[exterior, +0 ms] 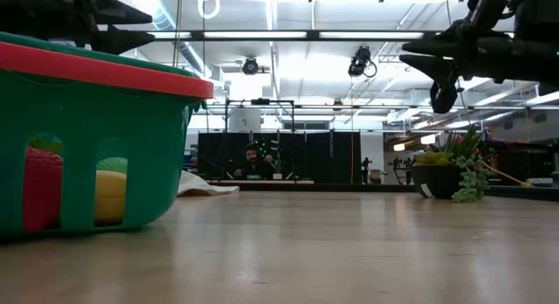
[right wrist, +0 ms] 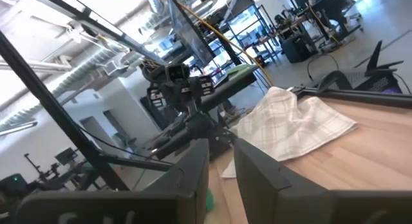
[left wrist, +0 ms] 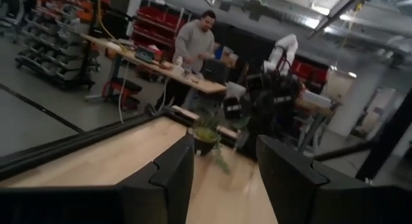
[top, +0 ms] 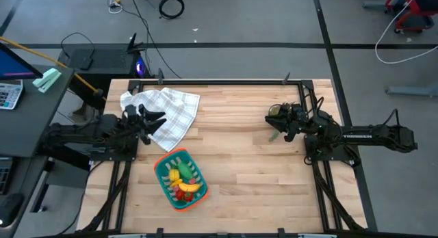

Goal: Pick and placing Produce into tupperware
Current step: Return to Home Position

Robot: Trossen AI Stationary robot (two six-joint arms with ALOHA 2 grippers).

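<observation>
The teal tupperware (top: 161, 171) with an orange rim stands on the near-left part of the table; it also fills the left of the low view (exterior: 87, 120). In it lie a yellow banana (top: 191, 187), a lemon (top: 174, 175), a green vegetable (top: 186, 169) and small red pieces (top: 181, 194). My left gripper (top: 159, 120) (left wrist: 225, 166) hangs open above the table's left side, over the white checked cloth's edge. My right gripper (top: 272, 117) (right wrist: 221, 163) hangs at the right side by the potted plant, its fingers a narrow gap apart. Both are empty and raised off the table (exterior: 432, 68).
A white checked cloth (top: 168, 111) (right wrist: 296, 121) lies crumpled at the far left of the table. A small potted plant (top: 275, 111) (exterior: 450, 173) stands at the right, under my right gripper. Bare wood lies across the middle. A person (left wrist: 196, 40) works at a bench beyond the table.
</observation>
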